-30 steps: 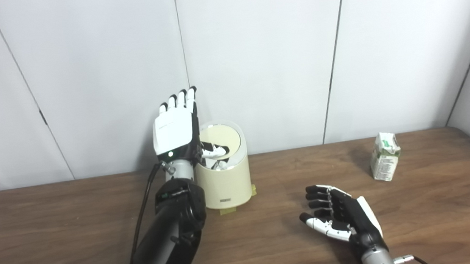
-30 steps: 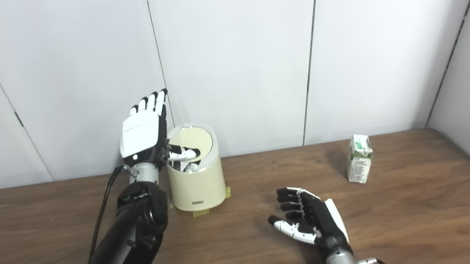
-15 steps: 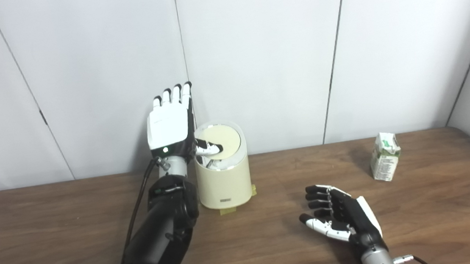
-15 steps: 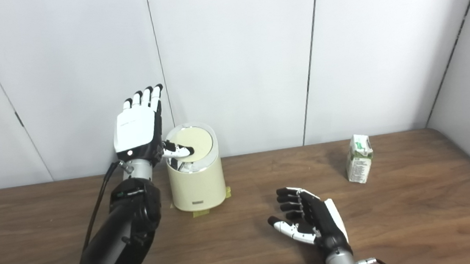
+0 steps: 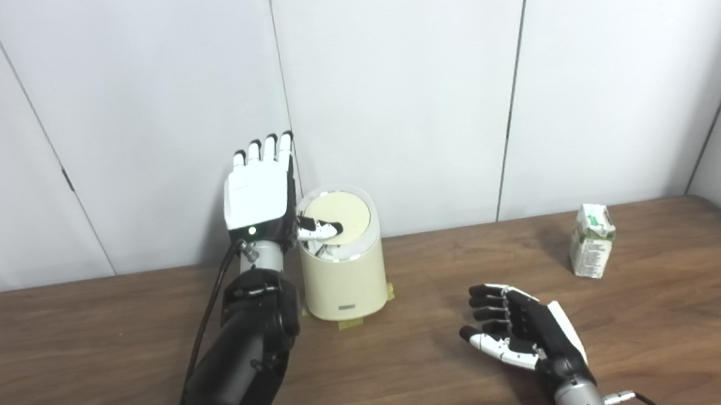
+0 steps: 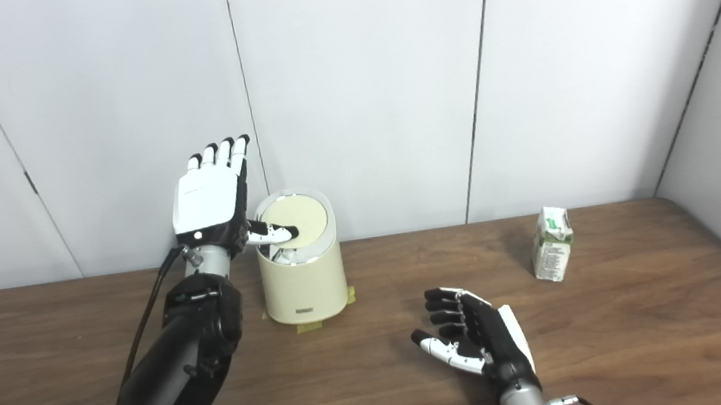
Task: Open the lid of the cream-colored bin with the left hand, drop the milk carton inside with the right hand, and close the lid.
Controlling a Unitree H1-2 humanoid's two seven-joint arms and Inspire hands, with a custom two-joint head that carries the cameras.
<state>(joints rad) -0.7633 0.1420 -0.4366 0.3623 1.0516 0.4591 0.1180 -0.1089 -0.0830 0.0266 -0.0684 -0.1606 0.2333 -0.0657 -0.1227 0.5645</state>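
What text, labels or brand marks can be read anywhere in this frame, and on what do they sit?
No text can be read.
Milk carton: green and dark print on its faces, too small and blurred to read.
Cream-colored bin: a small dark label low on its front, too small to read.
Left hand and right hand: no marks visible.

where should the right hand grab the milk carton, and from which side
Probably around the flat side walls of the milk carton, below its sloped gable top. It stands upright and alone near the table's far right edge, so the open right robot hand, lying nearer and to its left, could come in from that side.
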